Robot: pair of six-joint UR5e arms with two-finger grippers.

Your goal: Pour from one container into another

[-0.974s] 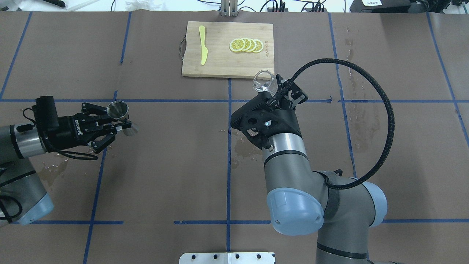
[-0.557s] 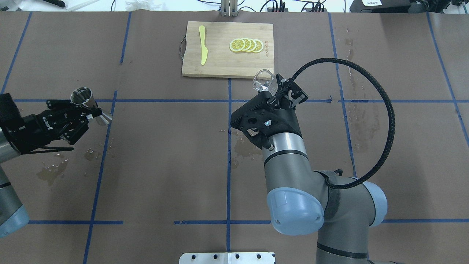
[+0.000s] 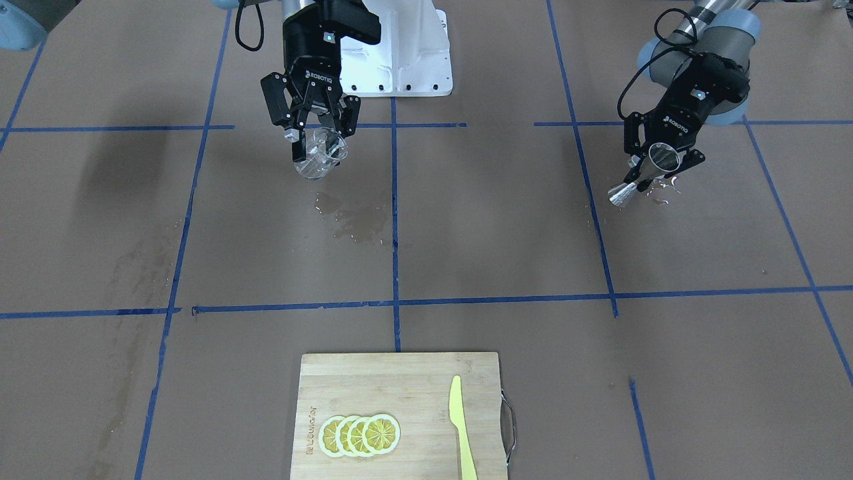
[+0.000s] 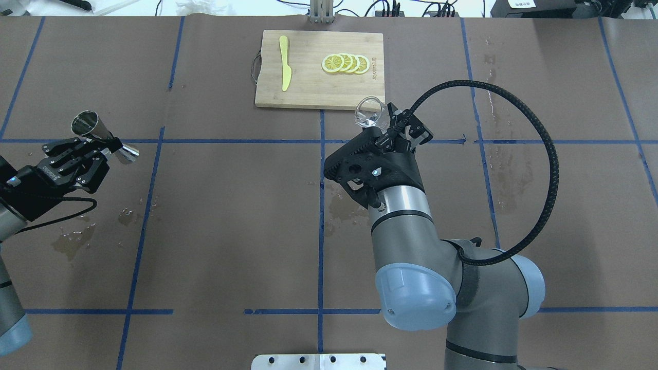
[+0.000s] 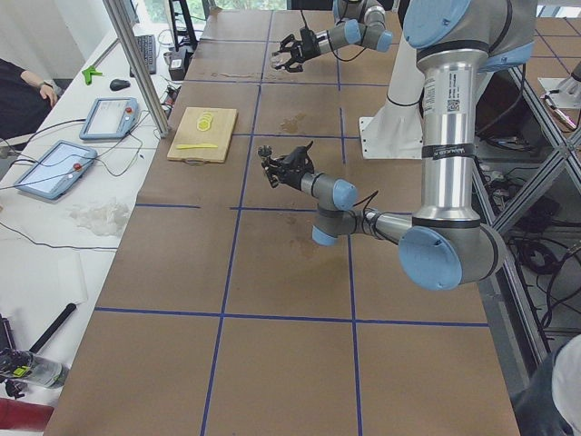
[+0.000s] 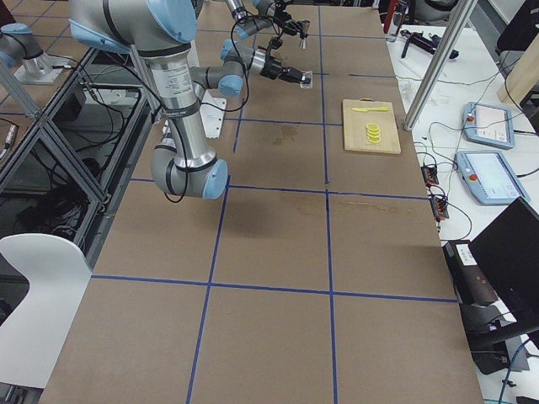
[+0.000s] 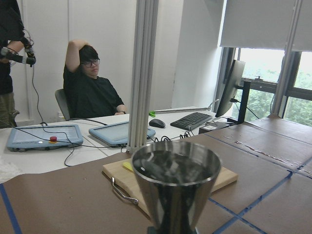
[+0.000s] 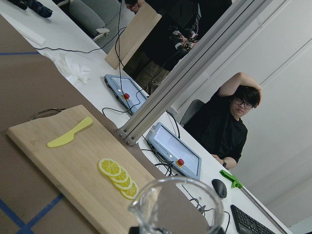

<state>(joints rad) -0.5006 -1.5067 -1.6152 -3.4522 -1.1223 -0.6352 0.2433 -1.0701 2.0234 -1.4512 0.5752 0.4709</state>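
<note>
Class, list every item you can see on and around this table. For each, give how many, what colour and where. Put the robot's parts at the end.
glass cup: one, clear, held above the table's middle
jigger: one, silvery steel, held near the table's left end
cutting board: one, light wood, middle of the table's far edge
lemon slices: four, yellow, overlapping on the cutting board
knife: one, yellow, on the cutting board, apart from the lemon slices
wet patches: several, dark, on the brown table
tablets: two, grey-blue, on the white bench beyond the table
right gripper: one, black, shut on the glass cup
left gripper: one, black, shut on the jigger
</note>
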